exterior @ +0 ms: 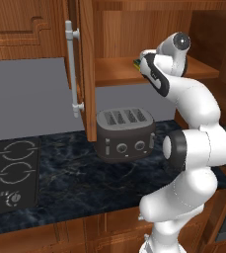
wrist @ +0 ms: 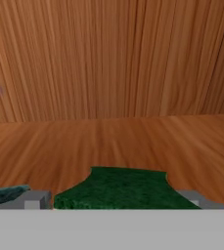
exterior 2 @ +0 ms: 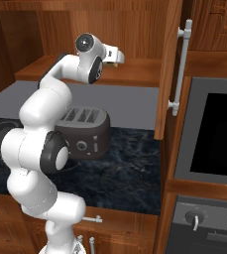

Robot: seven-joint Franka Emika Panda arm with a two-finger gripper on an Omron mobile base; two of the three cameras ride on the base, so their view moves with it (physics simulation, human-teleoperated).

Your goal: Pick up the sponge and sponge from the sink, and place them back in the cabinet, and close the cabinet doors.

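Over the cabinet shelf, the raised arm's hand straddles a sponge, fingers spread.

A: What do we have on the cabinet shelf?

B: We see a sponge lying flat on the wood, dark green face up, near the front edge. In the left base view a sliver of green and yellow shows at the shelf's front. A second dark green patch sits at the lower left of the hand view; we cannot tell what it is.

A: And the table below?

B: Dark marbled stone. A dark four-slot toaster stands on it under the shelf, and a black cooktop is set into its left part.
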